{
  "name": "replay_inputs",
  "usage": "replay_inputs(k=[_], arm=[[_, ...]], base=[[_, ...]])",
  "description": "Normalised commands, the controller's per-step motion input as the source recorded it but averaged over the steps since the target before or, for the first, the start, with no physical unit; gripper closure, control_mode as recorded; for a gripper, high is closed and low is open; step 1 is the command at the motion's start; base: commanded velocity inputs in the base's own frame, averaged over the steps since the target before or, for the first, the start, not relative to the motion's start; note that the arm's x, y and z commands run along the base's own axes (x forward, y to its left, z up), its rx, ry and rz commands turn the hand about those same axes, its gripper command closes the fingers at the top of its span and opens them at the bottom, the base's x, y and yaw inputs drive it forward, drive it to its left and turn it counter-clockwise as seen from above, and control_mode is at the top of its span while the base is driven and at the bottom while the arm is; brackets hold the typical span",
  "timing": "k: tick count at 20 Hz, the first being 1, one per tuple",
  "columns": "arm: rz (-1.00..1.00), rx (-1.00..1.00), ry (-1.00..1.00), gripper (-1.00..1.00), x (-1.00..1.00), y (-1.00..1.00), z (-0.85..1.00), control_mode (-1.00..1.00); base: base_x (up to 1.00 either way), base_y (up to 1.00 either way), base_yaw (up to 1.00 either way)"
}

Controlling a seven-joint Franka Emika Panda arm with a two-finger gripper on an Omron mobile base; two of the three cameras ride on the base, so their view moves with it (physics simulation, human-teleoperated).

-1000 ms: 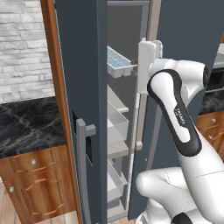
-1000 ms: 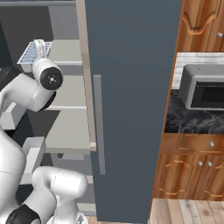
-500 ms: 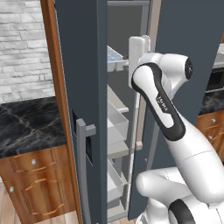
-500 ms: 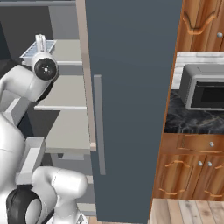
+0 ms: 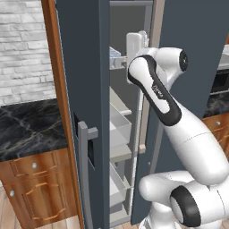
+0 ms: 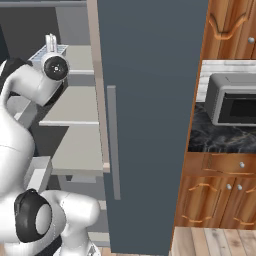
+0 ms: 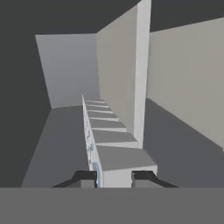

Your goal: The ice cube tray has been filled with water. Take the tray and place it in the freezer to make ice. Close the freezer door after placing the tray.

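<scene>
Inside the freezer (image 5: 120, 116), its freezer door (image 5: 85, 89) swung wide, my arm reaches to an upper shelf (image 6: 75, 105). My gripper (image 7: 113, 178) is clamped on the near end of the ice cube tray (image 7: 107, 135), which lies along the shelf. Risk: releasing on a tilt could spill the water (image 7: 91, 151); withdrawing carelessly could drag the tray off the shelf edge.

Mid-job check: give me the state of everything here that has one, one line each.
ice cube tray: gripped at its near end, inside the freezer, cannot tell if it rests on a shelf
gripper: shut on the tray
freezer door: open
freezer: open, shelves and drawers exposed
other fridge door: closed
</scene>
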Motion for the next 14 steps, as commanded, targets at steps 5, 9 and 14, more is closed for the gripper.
replay_inputs(k=[5, 9, 14], arm=[[0.0, -0.03, 0.0, 1.0, 0.52, 0.15, 0.0, -1.0], [0.0, -0.05, 0.0, 1.0, 0.54, 0.21, 0.0, -1.0], [0.0, -0.04, 0.02, 1.0, 0.57, 0.09, 0.0, -1.0]], base=[[0.0, 0.0, 0.0], [0.0, 0.0, 0.0], [0.0, 0.0, 0.0]])
